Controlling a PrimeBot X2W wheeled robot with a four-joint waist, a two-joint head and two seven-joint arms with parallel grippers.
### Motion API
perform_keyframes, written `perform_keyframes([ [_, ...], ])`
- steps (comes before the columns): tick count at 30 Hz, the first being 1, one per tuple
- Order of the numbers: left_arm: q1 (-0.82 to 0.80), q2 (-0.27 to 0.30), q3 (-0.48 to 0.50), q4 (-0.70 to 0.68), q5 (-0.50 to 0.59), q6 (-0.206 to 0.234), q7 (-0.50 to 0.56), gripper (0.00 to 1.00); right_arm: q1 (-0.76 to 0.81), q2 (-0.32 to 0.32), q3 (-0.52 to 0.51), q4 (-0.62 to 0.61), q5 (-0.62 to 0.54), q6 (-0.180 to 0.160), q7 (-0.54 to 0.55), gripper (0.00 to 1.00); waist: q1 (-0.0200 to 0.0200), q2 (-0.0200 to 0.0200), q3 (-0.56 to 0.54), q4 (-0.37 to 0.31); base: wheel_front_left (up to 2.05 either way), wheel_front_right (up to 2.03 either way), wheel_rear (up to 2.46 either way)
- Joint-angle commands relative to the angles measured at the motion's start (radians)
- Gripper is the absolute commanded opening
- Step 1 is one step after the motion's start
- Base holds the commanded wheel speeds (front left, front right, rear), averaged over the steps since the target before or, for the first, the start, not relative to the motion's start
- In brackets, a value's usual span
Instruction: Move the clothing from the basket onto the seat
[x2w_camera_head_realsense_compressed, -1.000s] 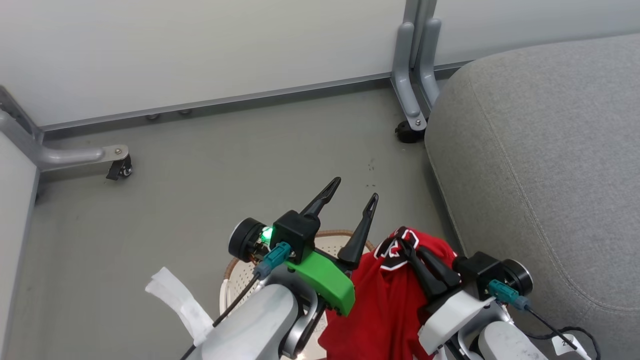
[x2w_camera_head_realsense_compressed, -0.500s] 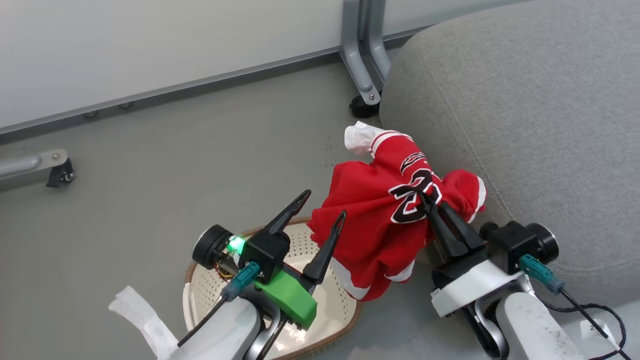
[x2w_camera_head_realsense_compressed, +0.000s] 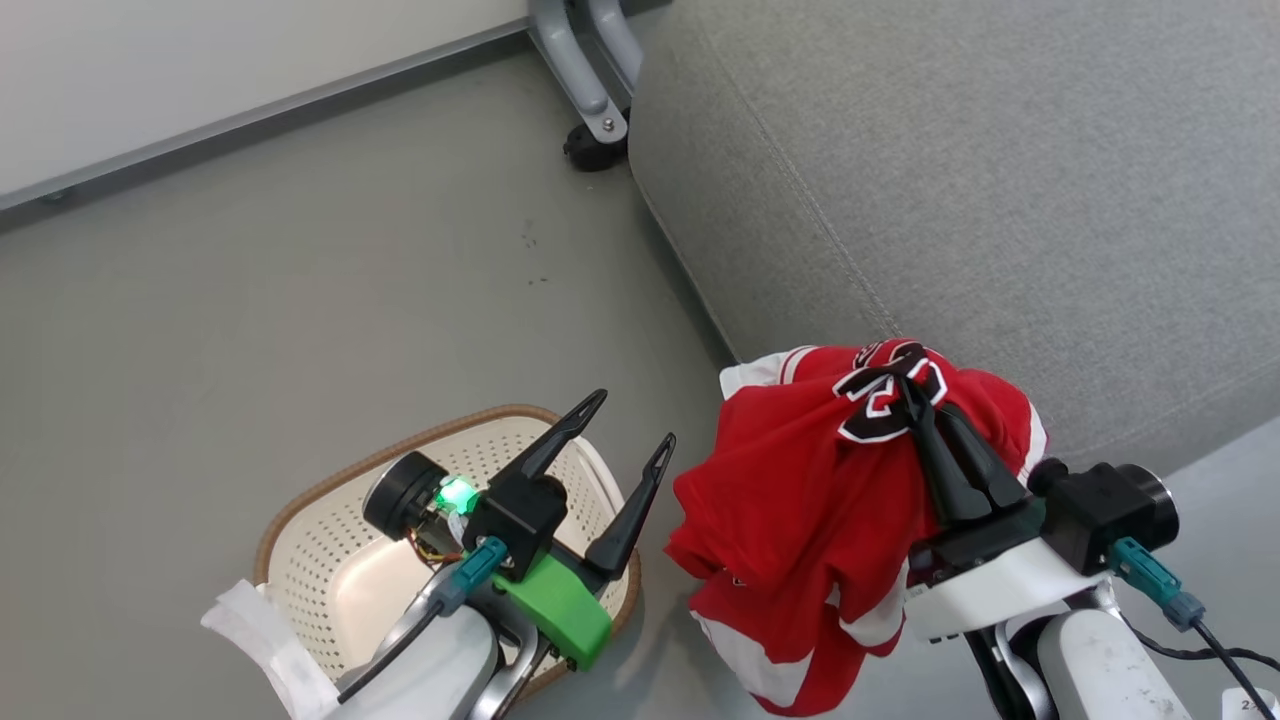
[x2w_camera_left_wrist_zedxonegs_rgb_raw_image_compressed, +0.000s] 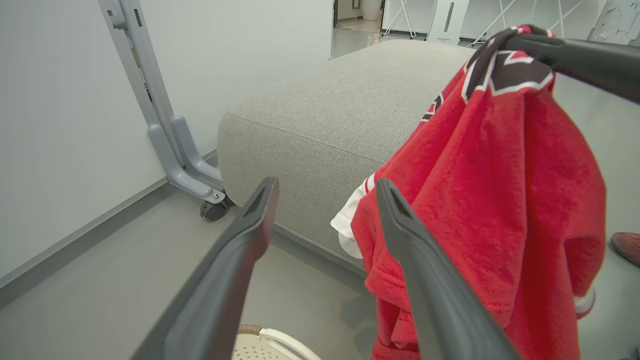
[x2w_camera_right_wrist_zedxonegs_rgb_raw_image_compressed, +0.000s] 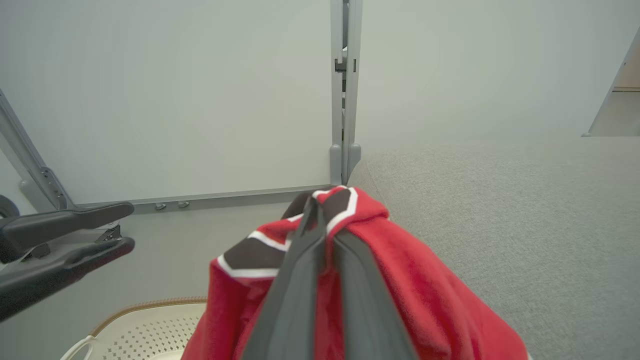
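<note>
The red clothing (x2w_camera_head_realsense_compressed: 790, 490) is pinched tight by the right gripper (x2w_camera_head_realsense_compressed: 908, 388) and held up at the seat's (x2w_camera_head_realsense_compressed: 950, 180) edge; the left gripper (x2w_camera_head_realsense_compressed: 634, 417) is spread wide, empty, above the basket (x2w_camera_head_realsense_compressed: 400, 445).

Head cam sits up high and looks steeply down past both arms: left gripper (x2w_camera_head_realsense_compressed: 634, 417) lower left, right gripper (x2w_camera_head_realsense_compressed: 905, 385) lower right, the big grey fabric seat cushion (x2w_camera_head_realsense_compressed: 950, 180) beyond the right one. Left wrist cam rides low, sighting along its own fingers at the cushion's corner, the bright red soft garment (x2w_camera_left_wrist_zedxonegs_rgb_raw_image_compressed: 480, 190) hanging close, just right of its fingertips. Right wrist cam looks along its fingers, garment right up against the lens, cream perforated plastic basket (x2w_camera_right_wrist_zedxonegs_rgb_raw_image_compressed: 145, 332) below-left of them. All three share cushion, garment and basket.
</note>
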Motion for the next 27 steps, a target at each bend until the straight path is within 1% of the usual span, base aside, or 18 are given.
perform_keyframes([
  [1, -0.008, 0.014, -0.001, 0.003, 0.012, -0.001, -0.001, 1.0, 0.014, 0.003, -0.01, -0.018, -0.004, -0.001, -0.002, 0.0, -0.0001, -0.0001, 0.059, -0.066, 0.0, 0.0, 0.0],
  [5, -0.02, 0.026, -0.013, -0.003, 0.023, -0.003, 0.01, 1.0, 0.038, 0.007, -0.029, -0.049, -0.005, -0.001, -0.002, 0.0, -0.0001, -0.0001, 0.089, -0.103, 0.0, 0.0, 0.0],
  [10, -0.034, 0.042, -0.027, -0.019, 0.038, 0.0, 0.039, 1.0, 0.025, 0.009, -0.063, -0.105, 0.035, -0.001, -0.002, 0.0, -0.0001, -0.0001, 0.13, -0.138, 0.0, 0.0, 0.0],
  [14, -0.055, 0.05, -0.041, -0.04, 0.052, -0.006, 0.065, 1.0, -0.039, 0.008, -0.104, -0.156, 0.033, -0.001, -0.002, 0.0, -0.0001, -0.0001, 0.172, -0.148, 0.0, 0.0, 0.0],
  [18, -0.098, 0.057, -0.05, -0.077, 0.07, -0.012, 0.102, 1.0, -0.162, 0.002, -0.202, -0.205, 0.035, -0.001, -0.002, 0.0, -0.0001, -0.0001, 0.24, -0.132, 0.0, 0.0, 0.0],
  [22, -0.148, 0.055, -0.056, -0.11, 0.084, -0.02, 0.129, 1.0, -0.308, -0.064, -0.307, -0.21, 0.07, -0.001, -0.002, 0.0, -0.0001, -0.0001, 0.31, -0.089, 0.0, 0.0, 0.0],
  [26, -0.187, 0.064, -0.06, -0.145, 0.101, -0.023, 0.15, 1.0, -0.46, -0.163, -0.402, -0.156, 0.12, -0.001, -0.002, 0.0, -0.0001, -0.0001, 0.377, -0.051, 0.0, 0.0, 0.0],
  [27, -0.195, 0.068, -0.063, -0.155, 0.106, -0.023, 0.156, 1.0, -0.503, -0.198, -0.426, -0.13, 0.137, -0.001, -0.002, 0.0, -0.0001, -0.0001, 0.396, -0.038, 0.0, 0.0, 0.0],
])
